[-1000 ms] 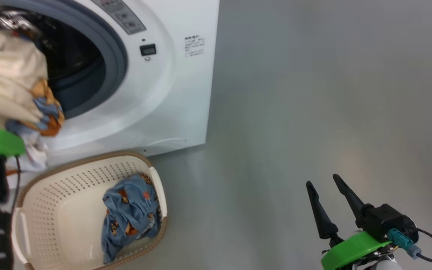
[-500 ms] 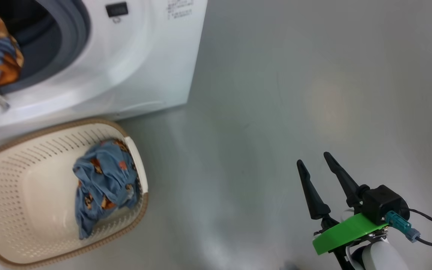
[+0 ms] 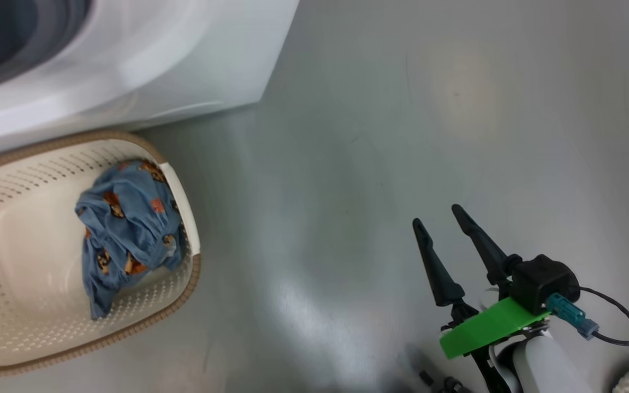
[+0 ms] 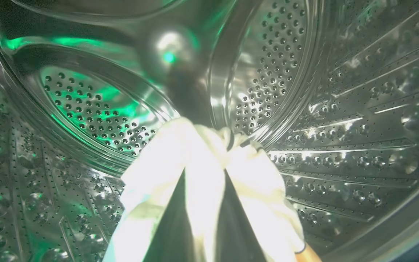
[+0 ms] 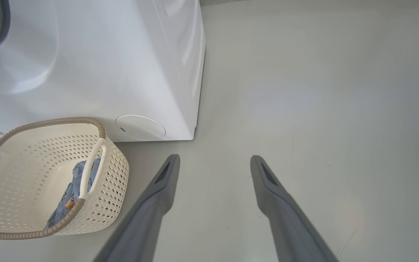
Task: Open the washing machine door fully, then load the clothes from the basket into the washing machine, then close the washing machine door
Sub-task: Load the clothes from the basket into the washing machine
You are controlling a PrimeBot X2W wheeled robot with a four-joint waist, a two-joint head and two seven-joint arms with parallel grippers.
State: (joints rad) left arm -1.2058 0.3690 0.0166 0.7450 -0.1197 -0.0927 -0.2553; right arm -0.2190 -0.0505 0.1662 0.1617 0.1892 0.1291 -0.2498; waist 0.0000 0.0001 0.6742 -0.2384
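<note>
My left gripper (image 4: 204,173) is pinched tight on the cream garment (image 4: 151,171), deep inside the steel drum (image 4: 340,109). My right gripper (image 3: 435,214) hangs spread and empty on the right. If I let go too near the mouth, cloth could drape over the seal (image 3: 30,60) and get trapped. One bear-print garment (image 3: 129,218) lies in the basket (image 3: 19,180). A second ago this bundle hung at the opening; my head has since dipped.
</note>
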